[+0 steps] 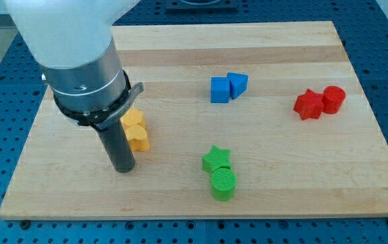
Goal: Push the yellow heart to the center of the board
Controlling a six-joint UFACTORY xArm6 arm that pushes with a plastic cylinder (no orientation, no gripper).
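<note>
Yellow heart (137,137) sitting on the left of the bench (282,176), touching another yellow block (132,118), with my tip (122,169), a bare rod tool with nothing to open, just left of it, risking pushing both or spinning the heart away.

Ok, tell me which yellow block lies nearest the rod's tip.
The lower yellow block, apparently the heart, just to the view's right of my tip. The other yellow block sits above it, partly hidden behind the rod.

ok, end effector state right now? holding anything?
No jaws on this arm, just a rod, so nothing is held.
My tip is on the board, just to the view's left of the yellow heart, close or touching; cannot tell which.
</note>
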